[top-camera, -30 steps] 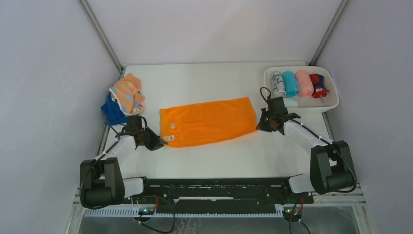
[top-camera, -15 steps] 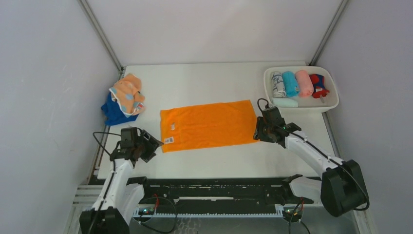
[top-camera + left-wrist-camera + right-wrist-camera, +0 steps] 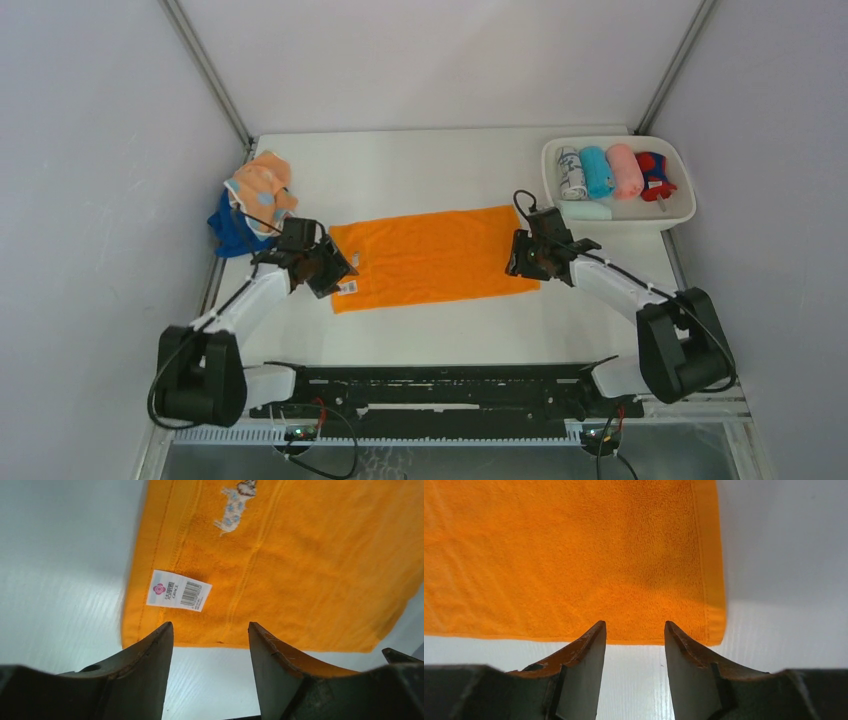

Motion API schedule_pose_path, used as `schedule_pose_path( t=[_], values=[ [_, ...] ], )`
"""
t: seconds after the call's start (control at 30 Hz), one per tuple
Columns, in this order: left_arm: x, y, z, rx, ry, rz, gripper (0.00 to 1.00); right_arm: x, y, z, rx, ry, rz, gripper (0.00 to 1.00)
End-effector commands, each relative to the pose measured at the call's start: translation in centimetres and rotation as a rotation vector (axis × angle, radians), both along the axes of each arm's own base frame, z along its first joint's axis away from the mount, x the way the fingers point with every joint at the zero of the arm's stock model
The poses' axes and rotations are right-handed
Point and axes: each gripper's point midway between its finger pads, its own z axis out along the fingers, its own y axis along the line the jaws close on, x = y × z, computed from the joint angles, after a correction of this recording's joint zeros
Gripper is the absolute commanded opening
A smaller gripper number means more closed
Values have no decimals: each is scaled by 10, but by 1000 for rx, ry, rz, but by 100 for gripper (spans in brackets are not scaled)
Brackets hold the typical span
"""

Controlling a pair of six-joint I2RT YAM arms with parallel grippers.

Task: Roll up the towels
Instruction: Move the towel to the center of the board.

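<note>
Only close up — barcode [image 3: 192,595] on towel [image 3: 310,555]

Walls: plain pale grey panels [image 3: 430,60] on three sides.
Corners: two slanted metal struts [image 3: 206,70] at rear.
Surface: white counter [image 3: 430,160], matte, evenly lit.
Near edge: black rail [image 3: 450,385] across front.

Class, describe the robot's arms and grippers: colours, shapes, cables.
Both arms have white links, black joints and black bases; thin black cables loop near each wrist. The left gripper and right gripper are black, with dark, curved, tapering fingers.
</note>
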Motion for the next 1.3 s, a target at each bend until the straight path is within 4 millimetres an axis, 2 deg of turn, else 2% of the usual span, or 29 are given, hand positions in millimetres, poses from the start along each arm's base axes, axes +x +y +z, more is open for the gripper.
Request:
schedule_pose_path(
  t=[0.0,0.17,0.33,0.47,0.57,0.7,0.73,0.8,0.9,0.97,1.07,1.17,1.27],
  values=[
    [21,-11,-11,-12,-9,-42,61,18,6,-4,28,-12,-5,46],
    [1,-7,-46,-4,83,-32,61,-2,-7,-34,13,93,-63,46],
    [-38,3,-73,15,177,10,60,-37,-16,-52,4,201,-96,46],
    [-63,8,-79,12,200,45,60,-59,-20,-50,-7,222,-93,47],
    [-66,11,-69,21,174,58,61,-60,-20,-37,-16,178,-82,47],
    [-48,21,-30,82,79,54,67,-40,-17,-3,-11,65,-39,47],
    [-36,25,-12,109,33,50,69,-31,-16,9,-17,24,-29,48],
    [-21,32,11,164,-6,36,75,-15,-14,27,-23,-44,1,49],
    [2,41,39,239,-38,1,81,7,-10,50,-28,-135,32,52],
    [16,45,47,276,-35,-28,82,23,-8,67,-22,-207,40,52],
    [37,55,46,305,3,-51,82,44,-4,88,25,-316,83,54],
    [53,62,41,287,50,-70,79,60,5,94,113,-353,183,56],
    [68,72,39,325,86,-97,76,77,3,96,148,-325,205,56]
  ],
)
